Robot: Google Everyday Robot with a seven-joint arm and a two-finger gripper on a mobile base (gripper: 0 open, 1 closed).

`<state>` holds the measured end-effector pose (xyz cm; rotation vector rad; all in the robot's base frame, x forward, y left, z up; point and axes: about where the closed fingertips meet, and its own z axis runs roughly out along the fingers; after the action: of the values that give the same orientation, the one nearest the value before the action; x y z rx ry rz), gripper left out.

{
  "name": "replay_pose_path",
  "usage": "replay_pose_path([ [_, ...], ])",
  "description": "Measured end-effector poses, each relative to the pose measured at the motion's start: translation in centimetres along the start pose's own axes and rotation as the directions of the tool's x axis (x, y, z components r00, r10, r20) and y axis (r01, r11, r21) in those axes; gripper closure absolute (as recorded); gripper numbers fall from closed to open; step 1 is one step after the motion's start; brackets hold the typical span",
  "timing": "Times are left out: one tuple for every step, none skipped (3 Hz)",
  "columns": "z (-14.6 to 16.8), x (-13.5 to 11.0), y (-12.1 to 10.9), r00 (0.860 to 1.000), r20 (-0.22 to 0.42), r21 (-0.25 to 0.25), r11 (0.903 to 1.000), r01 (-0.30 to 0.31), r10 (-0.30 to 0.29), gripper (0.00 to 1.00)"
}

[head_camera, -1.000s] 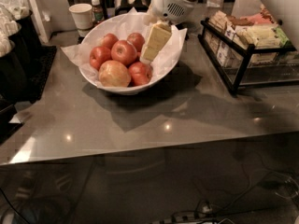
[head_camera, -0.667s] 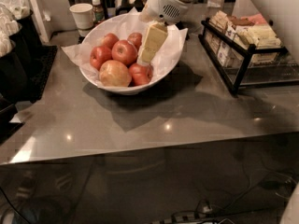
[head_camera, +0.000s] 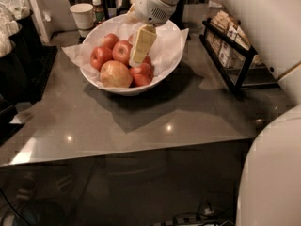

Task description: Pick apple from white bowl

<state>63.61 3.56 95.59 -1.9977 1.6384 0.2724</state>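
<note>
Left edge: dark rack (head_camera: 21, 55) with white paper goods, not involved. Behind the bowl stand a small white paper cup (head_camera: 83, 16) and a small capped bottle (head_camera: 96, 8).

Centre-left: the wide round white bowl (head_camera: 113, 89), lined with crinkled white paper, sits on the grey glossy desk (head_camera: 141, 121). It holds a heap of fruit. The large yellowish-tan apple (head_camera: 115, 74) lies at the front, with glossy red ones behind and beside it.

The round glossy red apple (head_camera: 121, 51) near the middle of the heap is, by my reading, the one aimed for. It lies in the bowl, unlifted.

Change noted: over the last second the gripper (head_camera: 135, 62), cream-coloured below a white wrist housing, has slid leftward from the bowl's right side toward its centre. Its tip now sits low among the fruit, just right of that red apple and above another red apple (head_camera: 142, 73). Bowl and fruit show no shift.

Jaws: only one broad cream face is visible, so I cannot tell whether they are apart or together. Nothing is visibly clamped.

Meaning: the approach looks nearly done and the grasp is not yet made. Crowded neighbours leave little room, so a nudge could roll the fruit.

Right: a black wire basket (head_camera: 230, 46) of packets stands well apart from the bowl. The robot's white body (head_camera: 273, 173) fills the corner.
</note>
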Motion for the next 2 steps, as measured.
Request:
replay_pose_path([
  [1.4, -0.3, -0.3, 0.998, 0.010, -0.037, 0.9973, 0.064, -0.064, 0.12],
  [2.7, -0.5, -0.3, 0.992, 0.033, -0.074, 0.9896, 0.124, -0.121, 0.10],
])
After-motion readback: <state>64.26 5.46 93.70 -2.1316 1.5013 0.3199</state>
